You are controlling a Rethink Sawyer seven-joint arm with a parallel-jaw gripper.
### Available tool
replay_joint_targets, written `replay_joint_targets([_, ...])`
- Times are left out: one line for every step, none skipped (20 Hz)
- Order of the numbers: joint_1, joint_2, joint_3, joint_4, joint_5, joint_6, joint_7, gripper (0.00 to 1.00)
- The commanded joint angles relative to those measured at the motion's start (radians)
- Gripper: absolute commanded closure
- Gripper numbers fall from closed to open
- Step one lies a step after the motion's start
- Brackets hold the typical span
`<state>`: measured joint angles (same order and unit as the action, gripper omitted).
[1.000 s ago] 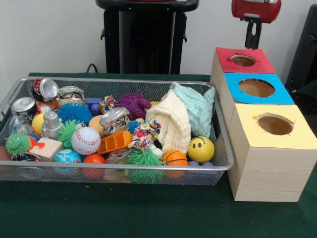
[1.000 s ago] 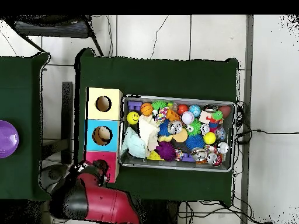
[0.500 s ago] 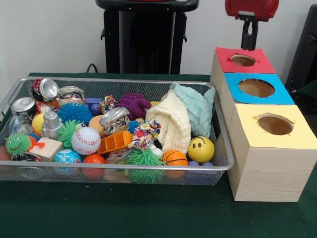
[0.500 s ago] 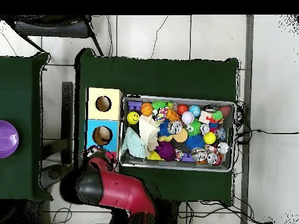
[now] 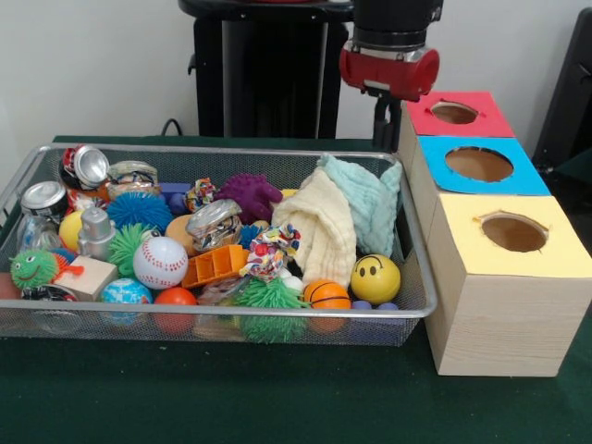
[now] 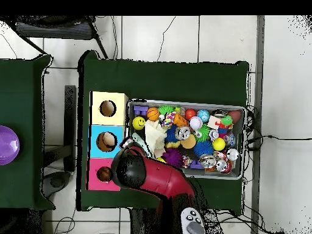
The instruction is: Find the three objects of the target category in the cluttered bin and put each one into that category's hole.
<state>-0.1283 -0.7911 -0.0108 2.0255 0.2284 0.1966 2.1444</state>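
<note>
Looks barely started to me — the silver wire-mesh bin [image 5: 407, 277] is still crammed with balls, cans and cloths, the red, blue and yellow-topped wooden hole boxes [image 5: 504, 305] sit beside it, and the red-and-black gripper [image 5: 381, 125] hangs at the bin's back corner — can't tell if its claw is open or carrying anything.
</note>
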Motion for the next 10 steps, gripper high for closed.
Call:
replay_joint_targets([-0.034, 0.057, 0.101, -0.068, -0.119, -0.016, -0.008, 0.0])
replay_joint_targets([-0.033, 0.059, 0.098, -0.066, -0.122, -0.018, -0.006, 0.0])
replay_joint_targets([-0.032, 0.061, 0.096, -0.064, -0.125, -0.021, -0.003, 0.0])
replay_joint_targets([-0.03, 0.063, 0.093, -0.062, -0.128, -0.024, -0.001, 0.0])
replay_joint_targets([-0.038, 0.064, 0.104, -0.05, -0.133, -0.037, 0.009, 0.0])
replay_joint_targets([-0.041, 0.066, 0.107, -0.041, -0.137, -0.056, 0.024, 0.0])
replay_joint_targets([-0.041, 0.08, 0.106, -0.035, -0.141, -0.073, 0.038, 0.0])
replay_joint_targets([-0.036, 0.093, 0.098, -0.034, -0.144, -0.084, 0.051, 0.0])
replay_joint_targets([-0.038, 0.107, 0.095, -0.031, -0.154, -0.104, 0.06, 0.0])
replay_joint_targets([-0.039, 0.122, 0.095, -0.03, -0.159, -0.124, 0.069, 0.0])
